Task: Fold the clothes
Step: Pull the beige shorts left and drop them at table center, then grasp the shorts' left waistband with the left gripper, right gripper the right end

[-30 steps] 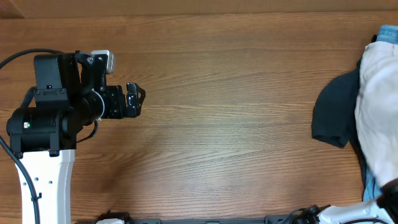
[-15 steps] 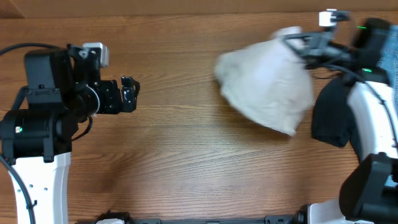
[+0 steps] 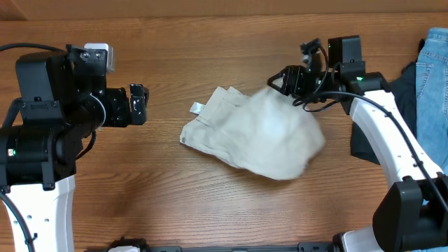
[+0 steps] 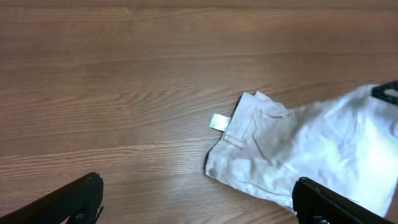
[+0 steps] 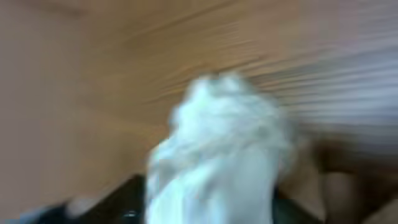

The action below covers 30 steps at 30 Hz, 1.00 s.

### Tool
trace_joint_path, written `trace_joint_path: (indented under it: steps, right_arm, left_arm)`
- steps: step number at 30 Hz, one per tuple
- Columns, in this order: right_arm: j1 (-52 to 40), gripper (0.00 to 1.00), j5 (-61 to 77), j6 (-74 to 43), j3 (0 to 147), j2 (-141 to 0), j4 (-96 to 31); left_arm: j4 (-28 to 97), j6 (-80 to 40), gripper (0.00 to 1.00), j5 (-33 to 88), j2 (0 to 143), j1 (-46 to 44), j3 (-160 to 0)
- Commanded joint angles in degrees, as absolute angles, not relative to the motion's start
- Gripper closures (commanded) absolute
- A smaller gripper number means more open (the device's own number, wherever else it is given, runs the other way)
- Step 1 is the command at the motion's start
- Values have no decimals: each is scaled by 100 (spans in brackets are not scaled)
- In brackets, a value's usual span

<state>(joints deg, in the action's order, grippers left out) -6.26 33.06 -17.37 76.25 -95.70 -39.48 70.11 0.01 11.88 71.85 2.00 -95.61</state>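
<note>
Wooden table (image 3: pixel 210 42), brown grain running left to right, seen from above and from both wrists. We list its contents, task item first.

Item one: cream shorts (image 3: pixel 252 133), one pair, lying in a loose crumpled heap near the middle of the table, somewhat right of centre. The waistband end points left, with belt loops showing in the left wrist view. A small white tag (image 3: pixel 197 107) sticks out at the upper left corner. The right-hand part of the heap is blurred from overhead, and we cannot make out its folds.

Item two: right gripper (image 3: pixel 278 82), at the upper right edge of the shorts, touching the cloth or just above it; we cannot tell which. Its own camera gives only a smear of the shorts (image 5: pixel 217 155) close to the lens, so we cannot tell whether its jaws are spread or pinching fabric.

Item three: left gripper (image 3: pixel 140 103), well apart from the shorts on the left side of the table, facing them. Its fingers (image 4: pixel 74 199) stand spread wide at the bottom corners of its wrist view, with bare wood between them.

Item four: dark navy garment (image 3: pixel 362 143), at the right edge, partly hidden behind the right arm (image 3: pixel 392 140).

Item five: blue denim jeans (image 3: pixel 432 84), at the far right edge, just beside the navy garment.
</note>
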Motion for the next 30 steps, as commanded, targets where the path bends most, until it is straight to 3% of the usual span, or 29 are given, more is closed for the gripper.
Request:
trace_joint_path:
  steps: [1,3,6,12,24,27,28,30]
  right_arm:
    - [-567,23,1507,-1472,7695,-9354,-4007]
    - [-528,14,1503,-1474,7695,-9354,-4097]
    - [-502,9,1503,-1476,7695,-9354,-4499]
    - [-502,9,1503,-1474,7695,-9354,-5013]
    - [-502,8,1500,-1450,7695,-9354,-5684]
    - [-502,8,1500,-1450,7695,-9354,-5688]
    - [-502,7,1500,-1450,7695,-9354,-5684]
    - [-502,7,1500,-1452,7695,-9354,-5662]
  left_arm:
    - [7124,130,0,1201,7343,222,-9607]
    - [7266,130,0,1288,7509,222,-9520]
    - [7369,137,0,1859,8040,213,-9194]
    - [7126,945,0,2716,9389,-178,-8744]
    - [6270,1164,0,2689,12213,-797,-8746]
    - [6296,1184,7,2867,12595,-834,-8746]
    - [6296,1184,13,2910,12667,-867,-8746]
    - [6287,1184,35,3057,12768,-943,-8746]
